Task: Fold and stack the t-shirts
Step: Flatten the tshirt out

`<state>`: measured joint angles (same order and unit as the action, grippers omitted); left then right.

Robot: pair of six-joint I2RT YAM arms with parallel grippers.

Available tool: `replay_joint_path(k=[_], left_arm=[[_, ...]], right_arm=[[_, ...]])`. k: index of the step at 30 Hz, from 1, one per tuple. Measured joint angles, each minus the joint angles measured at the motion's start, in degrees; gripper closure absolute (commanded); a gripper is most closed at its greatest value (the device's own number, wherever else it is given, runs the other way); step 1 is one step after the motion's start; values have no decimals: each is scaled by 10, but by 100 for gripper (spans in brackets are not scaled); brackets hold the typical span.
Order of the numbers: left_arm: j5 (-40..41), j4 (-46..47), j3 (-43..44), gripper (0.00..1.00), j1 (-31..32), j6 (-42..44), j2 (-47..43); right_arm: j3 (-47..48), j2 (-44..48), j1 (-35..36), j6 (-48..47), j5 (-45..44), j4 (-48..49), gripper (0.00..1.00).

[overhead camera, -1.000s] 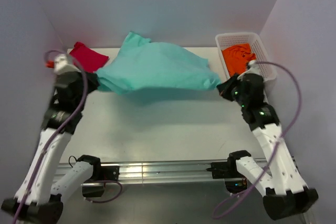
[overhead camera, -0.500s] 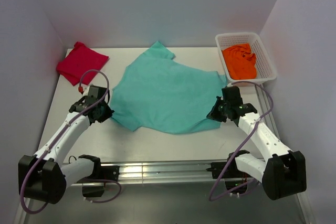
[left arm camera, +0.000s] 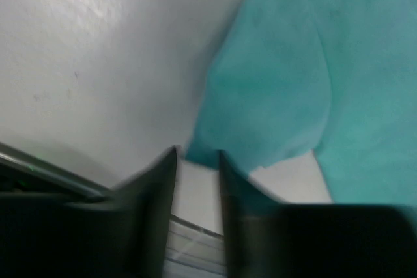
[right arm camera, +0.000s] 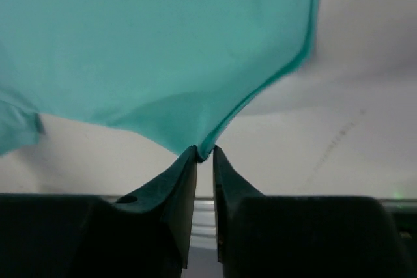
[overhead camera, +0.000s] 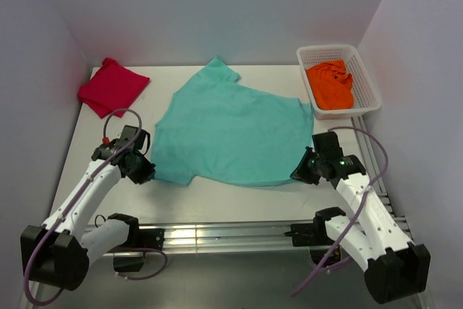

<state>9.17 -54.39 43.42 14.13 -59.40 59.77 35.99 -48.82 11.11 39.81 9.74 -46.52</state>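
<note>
Left pincer (left arm camera: 197, 155) parted, tips astride near-left corner of teal shirt (overhead camera: 231, 132), white counter (overhead camera: 239, 197) showing in gap. Right pincer (right arm camera: 204, 152) slightly parted at near-right corner of same shirt. Shirt spread mostly flat mid-counter, one sleeve toward far wall. Red shirt (overhead camera: 112, 86) folded at far-left corner, well apart from teal one. Orange shirt (overhead camera: 330, 85) crumpled inside white basket (overhead camera: 327, 50), far right.

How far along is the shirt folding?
One looks done: the red shirt lies folded at the far left. In hand: the teal shirt spread flat, right hand letting go of a corner, left hand open at another. Left: the orange shirt, crumpled in the basket.
</note>
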Motion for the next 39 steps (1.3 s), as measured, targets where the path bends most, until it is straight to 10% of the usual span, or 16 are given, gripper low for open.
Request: replay_joint_path(k=[1, 2, 3, 12, 17, 22, 25, 31, 39], left_arm=[[-9, -14, -2, 21, 2, -2, -14], [-20, -27, -3, 1, 4, -9, -28], [-30, -43, -3, 1, 8, -14, -49], [-36, -82, 123, 5, 19, -8, -66], [-24, 20, 201, 19, 18, 30, 128], [-25, 91, 286, 43, 17, 72, 329], [-26, 114, 346, 50, 16, 94, 421], [-31, 131, 406, 100, 16, 121, 541], [-18, 135, 424, 100, 11, 123, 581]], right_arm=[[0, 17, 0, 8, -2, -22, 56], [0, 32, 0, 16, -5, -46, 15], [0, 51, 0, 22, -5, -74, 6], [56, 36, 0, 43, -40, -170, 4], [147, -133, 0, 32, -52, -107, 26], [242, -313, 0, 11, -68, -40, 100], [305, -406, 0, 7, -76, -21, 100], [458, -602, 0, -9, -104, -12, 100], [676, -802, 2, -18, -116, -54, 100]])
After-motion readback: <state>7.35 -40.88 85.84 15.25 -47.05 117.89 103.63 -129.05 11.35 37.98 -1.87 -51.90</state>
